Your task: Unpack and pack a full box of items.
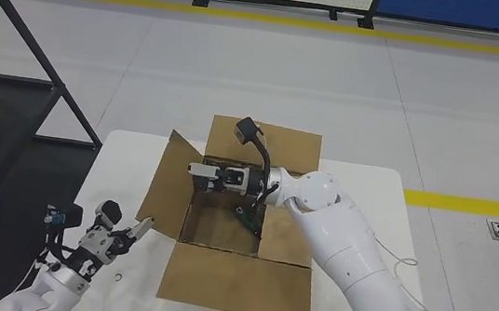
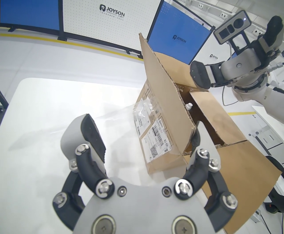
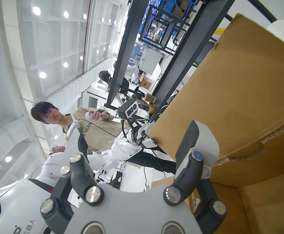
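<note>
Left hand (image 2: 144, 127) just beside the box (image 2: 159, 88)

Top view looks down from above the arms at the white tabletop (image 1: 130, 174), mid distance, open brown cardboard box (image 1: 236, 283) centred. Left wrist view sits low behind the left claw (image 2: 144, 124), near the tabletop, facing the box's labelled side and raised flap, right claw (image 2: 236, 49) farther off above the box. Right wrist view sits behind the right claw, tilted upward, very close to a box flap, left claw beyond its edge; all three share the box.
</note>
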### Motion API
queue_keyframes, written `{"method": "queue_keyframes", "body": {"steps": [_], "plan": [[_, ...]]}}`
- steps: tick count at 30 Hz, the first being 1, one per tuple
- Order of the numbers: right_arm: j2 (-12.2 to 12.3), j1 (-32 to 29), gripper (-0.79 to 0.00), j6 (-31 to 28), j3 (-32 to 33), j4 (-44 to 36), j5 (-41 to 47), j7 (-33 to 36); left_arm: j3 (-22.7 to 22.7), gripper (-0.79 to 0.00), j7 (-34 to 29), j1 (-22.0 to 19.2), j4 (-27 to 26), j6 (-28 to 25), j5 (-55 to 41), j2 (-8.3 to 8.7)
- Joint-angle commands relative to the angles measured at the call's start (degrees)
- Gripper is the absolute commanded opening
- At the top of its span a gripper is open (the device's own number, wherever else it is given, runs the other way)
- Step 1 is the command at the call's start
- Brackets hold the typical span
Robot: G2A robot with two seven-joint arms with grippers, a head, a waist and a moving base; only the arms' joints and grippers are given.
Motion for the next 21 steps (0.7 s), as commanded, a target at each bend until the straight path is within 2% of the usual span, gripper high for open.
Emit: {"method": "queue_keyframes", "body": {"steps": [1, 11, 21], "plan": [[0.76, -0.38, 0.0, 0.2, 1.15, -0.26, -0.98, -0.37, -0.13, 0.0, -0.33, -0.06, 0.73, 0.02, -0.02, -0.06], [4.47, -5.0, 0.0, 2.63, 6.99, -6.61, -4.74, -1.88, -0.9, 0.0, -1.09, -0.04, 4.37, 0.37, -0.67, -0.45], [6.84, -9.45, 0.0, 5.64, 11.08, -14.53, -7.48, -2.7, 0.63, 0.0, -2.28, -2.06, 8.37, 1.45, -0.08, -0.97]]}}
